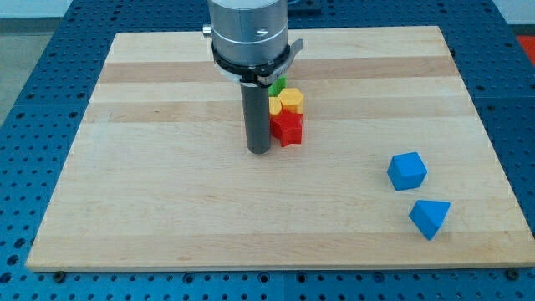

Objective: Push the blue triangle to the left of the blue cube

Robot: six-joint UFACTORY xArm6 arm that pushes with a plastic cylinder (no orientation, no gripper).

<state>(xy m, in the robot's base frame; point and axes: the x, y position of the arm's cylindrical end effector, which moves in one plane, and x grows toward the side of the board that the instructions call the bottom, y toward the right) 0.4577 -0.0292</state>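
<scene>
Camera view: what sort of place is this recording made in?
Probably a robotics lab bench: a pale wooden board on a blue perforated metal table, small coloured blocks like the blue cube, and my tip beside the red block.

My tip (pixel 259 150) touches the red block (pixel 287 128), far from the blue triangle (pixel 430 217)

The pale wooden tabletop (pixel 167 192) carries a blue cube (pixel 407 170) and blue triangle (pixel 430 218) at the view's right; red (pixel 288 128), yellow (pixel 291 100) and green (pixel 277 85) blocks cluster near the top centre.
</scene>
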